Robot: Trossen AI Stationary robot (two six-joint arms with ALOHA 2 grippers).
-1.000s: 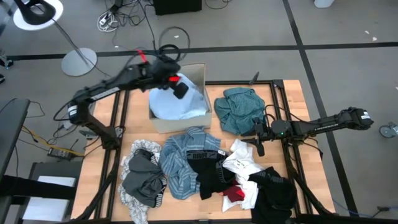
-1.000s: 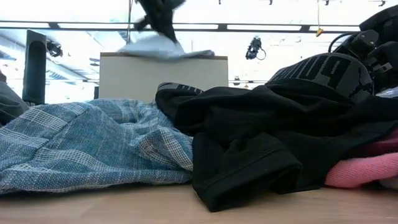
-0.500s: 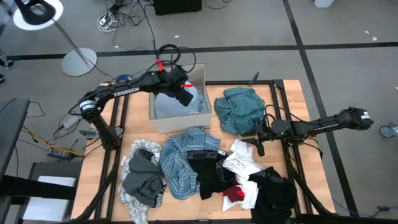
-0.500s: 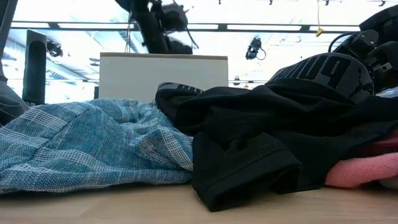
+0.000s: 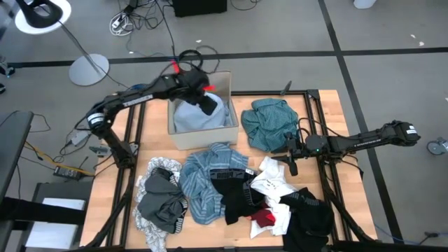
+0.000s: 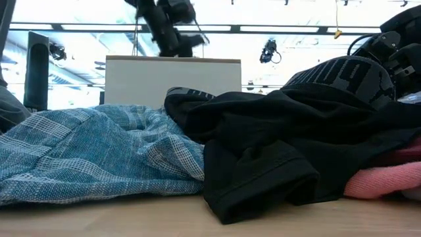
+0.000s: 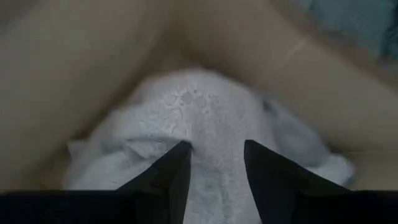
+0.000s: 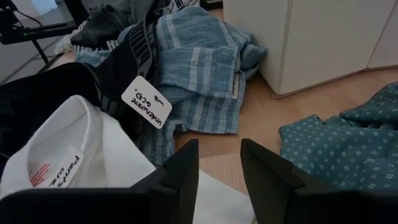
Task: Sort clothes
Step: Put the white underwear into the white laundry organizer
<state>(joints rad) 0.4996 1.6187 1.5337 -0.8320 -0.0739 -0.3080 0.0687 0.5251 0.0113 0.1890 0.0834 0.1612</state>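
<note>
The light blue shirt lies bunched inside the tan cardboard box at the table's far left. My left gripper hangs open just above it, fingers pointing down at the cloth. My right gripper stands open low over the table at the right, beside the teal garment. The other clothes lie in a heap along the near side: a blue-striped piece, black pieces, a white one, a red one and a grey one.
The box's near wall stands between the heap and the shirt. Bare wood shows between the box and the teal garment and in front of my right gripper. Metal frame rails run along the table's left and right edges.
My left gripper has opened and let go of the light blue shirt. The shirt, which was held up at the top of the box, has dropped into the box and now lies bunched inside it. The gripper stays over the box.
</note>
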